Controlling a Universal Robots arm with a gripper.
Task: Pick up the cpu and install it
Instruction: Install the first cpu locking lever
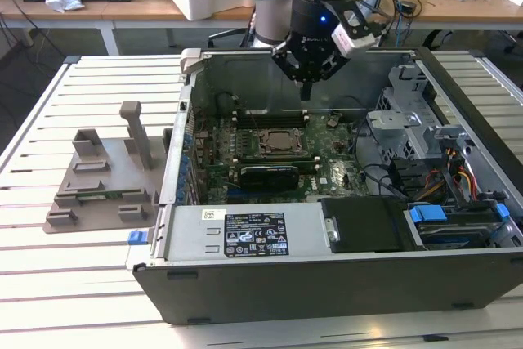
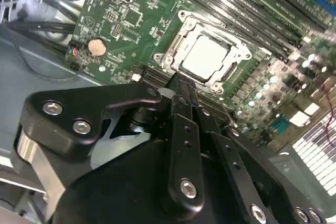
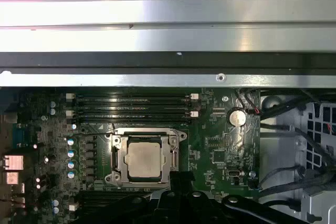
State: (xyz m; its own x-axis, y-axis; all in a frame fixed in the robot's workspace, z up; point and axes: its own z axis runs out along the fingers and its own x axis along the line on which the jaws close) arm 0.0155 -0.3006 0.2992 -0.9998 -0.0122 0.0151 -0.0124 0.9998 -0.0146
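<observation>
1. The arm hangs over the open computer case (image 1: 343, 284), its gripper (image 1: 306, 87) pointing straight down above the back part of the green board (image 1: 327, 173).
2. The fingers (image 2: 181, 108) are pressed together, clenched on nothing; in the second wrist view they run as one narrow black bar with no gap between them.
3. The cpu (image 2: 206, 57) is sitting in its socket on the board, silver top up, lying flat and square inside the metal frame (image 2: 173, 40) that rings it.
4. In the first wrist view the cpu (image 3: 144, 159) shows again, framed on all four sides, with the gripper's black tips just beside the frame's near edge and not touching the chip.
5. From the exterior view the socket (image 1: 282, 143) sits in the middle of the board, and the gripper is above and a little behind it, well clear of the surface.
6. Long memory slots (image 3: 134, 106) run beside the socket, and a round coin battery (image 3: 237, 117) sits nearby on the board; it shows in the second wrist view too (image 2: 96, 47).
7. Out on the slatted table (image 1: 49, 284), to the exterior view's left of the case, stands the grey plastic tray (image 1: 102, 181) with its upright posts.
8. On the case's front panel there is a white label (image 1: 255, 233), and a black box (image 1: 364, 225) sits next to it toward the exterior view's right, with drive cages and coloured cables (image 1: 462, 181) beyond.
</observation>
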